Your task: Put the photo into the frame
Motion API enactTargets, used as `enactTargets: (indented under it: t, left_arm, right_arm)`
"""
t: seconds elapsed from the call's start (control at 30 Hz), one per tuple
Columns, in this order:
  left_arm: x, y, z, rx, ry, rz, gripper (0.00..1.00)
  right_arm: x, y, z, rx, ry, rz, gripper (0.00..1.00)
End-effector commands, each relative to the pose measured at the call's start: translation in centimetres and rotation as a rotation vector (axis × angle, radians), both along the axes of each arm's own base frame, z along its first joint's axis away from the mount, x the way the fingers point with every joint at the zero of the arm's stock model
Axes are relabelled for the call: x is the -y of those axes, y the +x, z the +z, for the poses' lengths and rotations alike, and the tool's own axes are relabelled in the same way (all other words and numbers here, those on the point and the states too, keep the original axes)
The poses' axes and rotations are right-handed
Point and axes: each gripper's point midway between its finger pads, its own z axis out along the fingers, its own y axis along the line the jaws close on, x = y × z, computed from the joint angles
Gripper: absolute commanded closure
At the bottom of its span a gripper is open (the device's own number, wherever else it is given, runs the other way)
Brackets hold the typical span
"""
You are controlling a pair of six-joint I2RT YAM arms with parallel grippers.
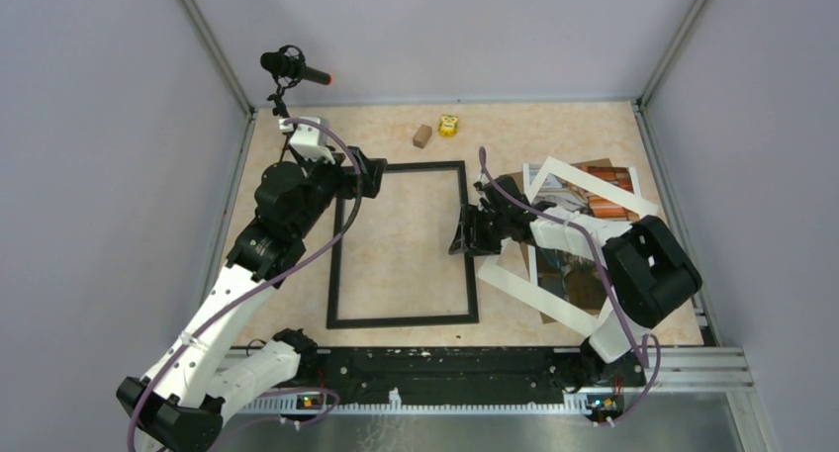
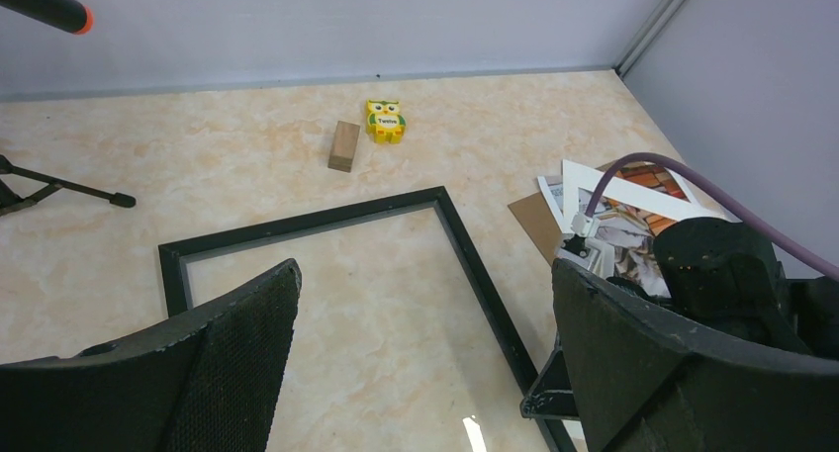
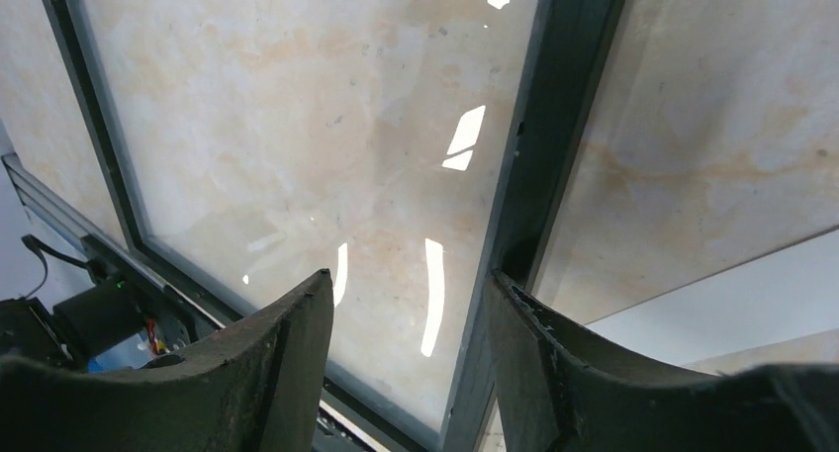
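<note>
The frame lies flat mid-table, thin and black, with glass that catches the light. To its right the photo rests nearly straight under my right arm, showing coloured books under a wide white mat that lies skewed on top. My left gripper hangs wide open above the frame's far left corner with nothing between its fingers. My right gripper is down at the frame's right bar and open. One finger is over the glass and the other is against the bar's outer side.
A small wooden block and a yellow owl toy sit near the back wall. A microphone on a stand is at the back left. Brown cardboard lies under the photo. Grey walls enclose the table.
</note>
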Motion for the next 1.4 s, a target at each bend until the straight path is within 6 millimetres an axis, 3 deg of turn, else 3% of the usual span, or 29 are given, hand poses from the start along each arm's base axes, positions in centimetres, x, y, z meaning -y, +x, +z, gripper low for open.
enactTargets:
  t: [0.0,0.17,0.43,0.57,0.8,1.07,1.23,1.37]
  left_arm:
    - [0.3,0.1,1.2,0.039,-0.032,-0.013,0.01]
    - [0.6,0.1,1.1,0.035,-0.032,-0.027,0.01]
    - [2.1,0.1,0.2,0.004,-0.028,-0.097,0.01]
    - [3.0,0.7,-1.2,-0.034,-0.014,-0.13,0.01]
    - [4.9,1.3,-3.5,-0.107,0.015,-0.191,0.01]
    - [7.2,1.4,-6.1,-0.185,0.059,-0.271,0.01]
    - [9.4,1.0,-8.1,-0.241,0.094,-0.344,0.01]
    - [11.5,0.0,-9.6,-0.279,0.124,-0.413,0.01]
  right_arm:
    - [-0.7,-0.5,2.7,0.086,0.019,0.05,0.43]
    - [1.1,-1.2,4.0,0.157,-0.02,0.045,0.32]
    - [7.6,-1.8,4.0,0.23,-0.253,-0.06,0.18]
    - [10.5,-2.5,2.8,0.199,-0.297,-0.141,0.16]
    - [13.9,-4.0,0.8,0.077,-0.415,-0.287,0.15]
    - [15.9,-4.2,2.2,0.08,-0.433,-0.453,0.13]
    - [19.9,-3.6,2.5,0.071,-0.419,-0.644,0.09]
    - [25.4,-4.3,1.8,0.006,-0.444,-0.869,0.09]
